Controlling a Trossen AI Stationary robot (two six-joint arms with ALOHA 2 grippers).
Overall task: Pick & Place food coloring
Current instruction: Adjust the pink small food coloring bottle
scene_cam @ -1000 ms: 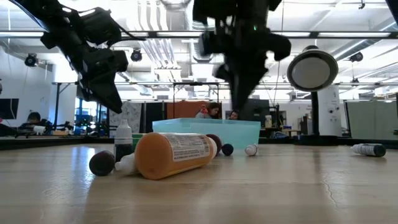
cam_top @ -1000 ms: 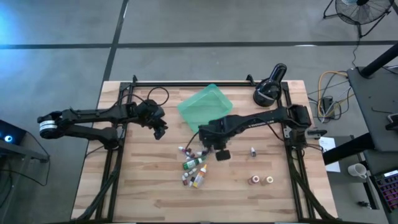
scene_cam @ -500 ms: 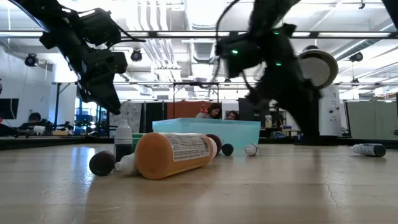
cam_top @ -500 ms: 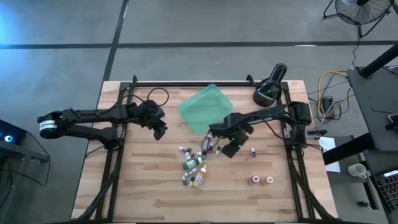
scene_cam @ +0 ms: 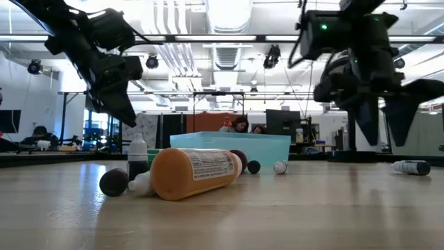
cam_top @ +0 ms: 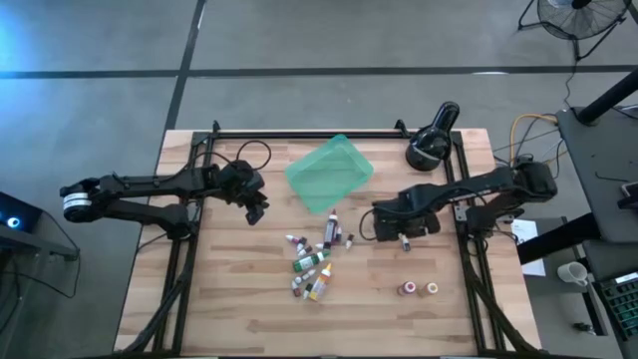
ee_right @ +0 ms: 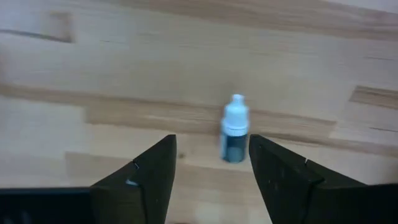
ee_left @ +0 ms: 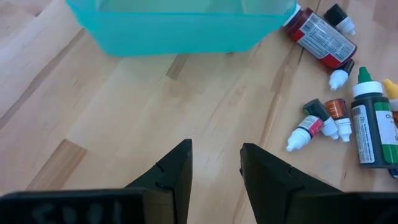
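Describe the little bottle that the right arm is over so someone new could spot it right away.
Start at the teal tray near the table's back edge, then look toward the right arm, past the main cluster of bottles. A single small bottle lies alone on bare wood, just ahead of the right gripper. It is dark-bodied with a white cap.

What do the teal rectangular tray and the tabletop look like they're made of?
The translucent teal rectangular tray looks like thin moulded plastic, smooth with a slight sheen: light passes through its wall in the left wrist view. The light wooden tabletop looks like butcher-block wood with a matte finish: joined strips with grain lines show, though a wood-look laminate can't be ruled out.
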